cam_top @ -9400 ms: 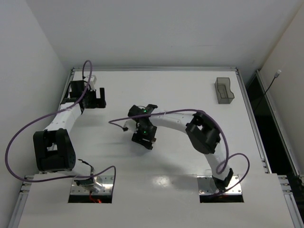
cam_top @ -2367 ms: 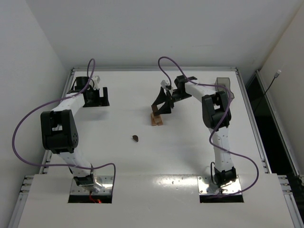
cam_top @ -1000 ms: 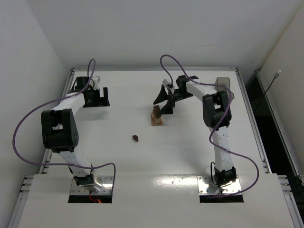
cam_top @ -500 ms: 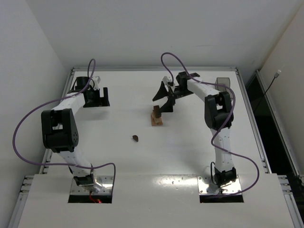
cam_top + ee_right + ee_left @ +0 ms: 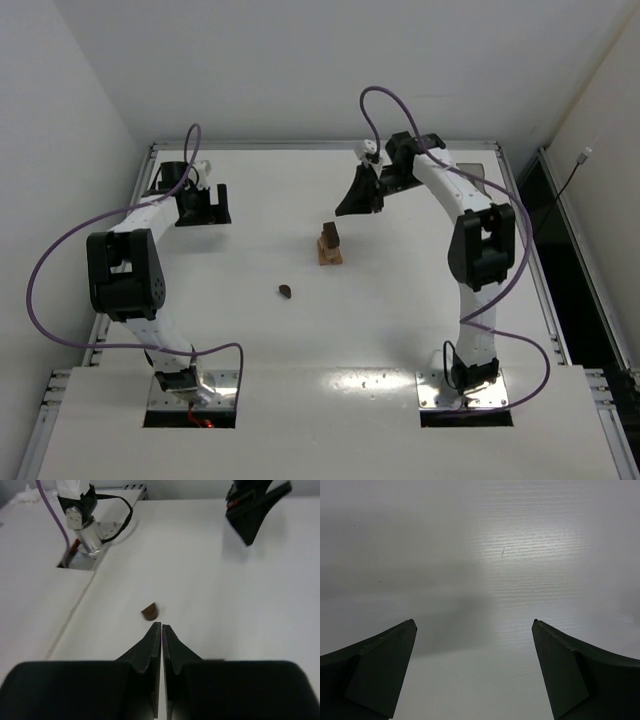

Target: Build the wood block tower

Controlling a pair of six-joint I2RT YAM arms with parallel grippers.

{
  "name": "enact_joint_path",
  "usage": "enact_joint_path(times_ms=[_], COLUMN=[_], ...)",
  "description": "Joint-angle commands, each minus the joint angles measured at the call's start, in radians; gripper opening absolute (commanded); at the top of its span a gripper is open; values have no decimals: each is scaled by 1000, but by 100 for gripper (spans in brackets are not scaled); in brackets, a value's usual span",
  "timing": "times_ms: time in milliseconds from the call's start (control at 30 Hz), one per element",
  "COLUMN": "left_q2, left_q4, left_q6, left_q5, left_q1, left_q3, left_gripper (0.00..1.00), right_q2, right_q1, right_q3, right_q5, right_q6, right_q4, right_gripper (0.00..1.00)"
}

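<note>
1. Since half a second ago, the right gripper [image 5: 346,208] has been drawn back from the tower [image 5: 329,248] toward 1 o'clock. The tower and the left arm are left unmoved.
2. The tower is seen upright near the middle of the table [image 5: 400,320], at about 7 o'clock from the right gripper and apart from it. Its tan blocks are capped by a dark brown piece [image 5: 329,233].
3. The right gripper's fingers [image 5: 150,642] are pressed together, with nothing held between them.
4. A loose dark brown block [image 5: 286,291] is found between 7 and 8 o'clock from the tower, well apart. In the right wrist view it is seen just beyond the fingertips, at 11 o'clock.
5. The left gripper [image 5: 203,208] is held at the far left, its fingers [image 5: 380,665] spread wide over bare table.
</note>
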Motion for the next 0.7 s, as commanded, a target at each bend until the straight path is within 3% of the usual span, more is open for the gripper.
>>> enact_joint_path(times_ms=[0,67,100,133,200,300,400,567,667], left_q2=[-42,-53,-53,-64,-88,-134,-157,-167,-167], left_q4=[32,32,32,41,41,63,73,83,83], left_q6=[-20,-20,-20,-20,-20,-20,-20,-20,-20], left_q5=[19,19,19,19,7,-18,-18,-18,-6], left_q1=[-6,-16,-16,-16,-26,-37,-37,-37,-37], left_q3=[-1,-1,-11,-11,-20,-64,-86,-86,-86], left_gripper=[100,100,100,100,100,100,100,100,100], right_q2=[-76,-76,-76,-85,-105,-206,-327,-404,-420], right_q1=[-26,-26,-13,-4,-22,-33,-33,-9,16], right_q3=[-65,-117,-142,-200,-298,-442,-569,-570,-570], right_q5=[56,223,309,476,571,749,1074,1268,1423], right_q6=[192,452,713,807,982,1112,1301,1329,1426], right_q4=[-62,64,209,266,342,478,668,695,733], right_gripper=[0,0,0,0,0,0,0,0,0])
